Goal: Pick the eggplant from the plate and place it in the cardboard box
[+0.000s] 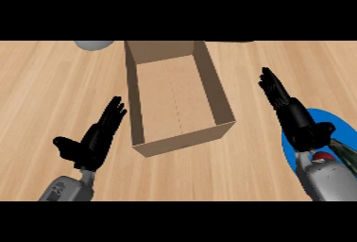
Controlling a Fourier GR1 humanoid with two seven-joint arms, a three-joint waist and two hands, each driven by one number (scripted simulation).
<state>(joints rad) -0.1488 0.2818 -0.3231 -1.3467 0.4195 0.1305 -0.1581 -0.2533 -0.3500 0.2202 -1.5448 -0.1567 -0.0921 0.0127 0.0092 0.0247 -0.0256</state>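
A light wooden desk (55,94) fills the view. At 4 o'clock, only a dark greenish sliver of what may be the eggplant (343,147) shows on the blue plate (335,120), beside the right forearm; its long axis cannot be told. The right hand (296,120) hangs over the plate, fingers straight toward 11 o'clock, holding nothing. The cardboard box (181,139) at centre is open-topped, showing only its bare floor. The left hand (94,139) at 8 o'clock is open, holding nothing. A grey round object (94,45) sits at 11 o'clock.
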